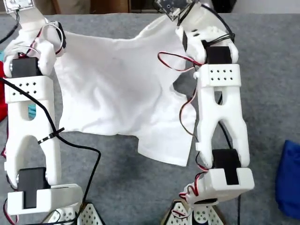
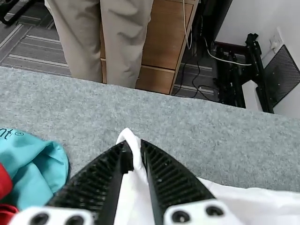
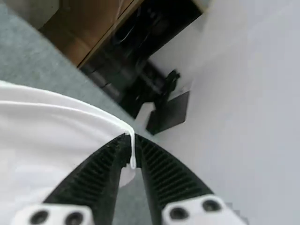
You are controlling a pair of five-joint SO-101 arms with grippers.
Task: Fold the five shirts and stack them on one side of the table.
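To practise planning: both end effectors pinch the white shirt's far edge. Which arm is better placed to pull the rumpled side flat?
Right, probably. The right end effector grips the white shirt on the side where cloth lies doubled under that arm; the left end effector holds the flatter side.

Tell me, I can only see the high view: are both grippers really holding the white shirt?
Observer: Yes for the left gripper: its wrist view shows the jaws shut on a fold of the white shirt.
Operator: And the right one?
Observer: The right gripper is shut on the shirt's edge too.
Operator: What's beside the left arm?
Observer: A crumpled teal cloth, next to something red.
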